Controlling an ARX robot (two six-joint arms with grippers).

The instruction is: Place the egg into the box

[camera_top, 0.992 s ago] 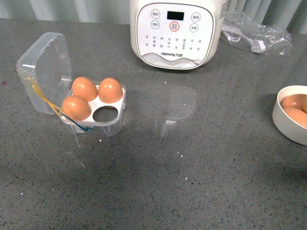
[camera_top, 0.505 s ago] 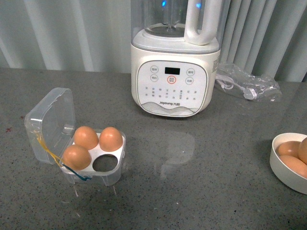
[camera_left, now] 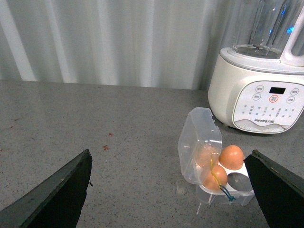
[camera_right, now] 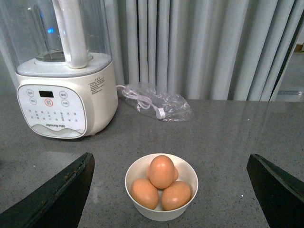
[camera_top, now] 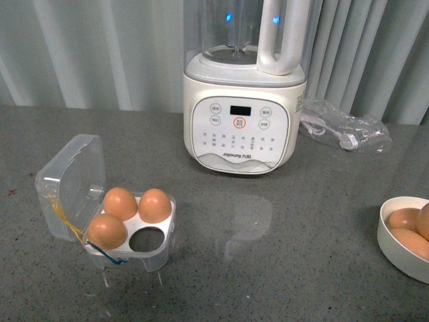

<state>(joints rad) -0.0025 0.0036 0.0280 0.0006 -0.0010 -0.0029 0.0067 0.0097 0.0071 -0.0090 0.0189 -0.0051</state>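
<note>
One change only, and it's the view: the front camera looks higher than a second ago, so the bench (camera_top: 281, 268) slides down the frame and the blender (camera_top: 242, 127) now shows its jug and handle. Nothing on the bench itself has shifted.

The box (camera_top: 70, 181), in front of the blender and to its left, stands lid-open as before. Three eggs (camera_top: 120, 202) are seated in it, and one cell (camera_top: 147, 239) in the row farther from the blender is empty. The bowl (camera_right: 161, 211), in front of the blender and to its right, holds the loose ones. The egg (camera_right: 161, 171) on top looks like the easiest pick. So no progress this second, I'd say: one slot waiting, pickup not begun.

The left end effector (camera_left: 170, 156) is spread wide and empty, clear of the box. The right end effector (camera_right: 171, 158) is just as wide, carrying nothing, with the bowl framed between its fingers and untouched.
</note>
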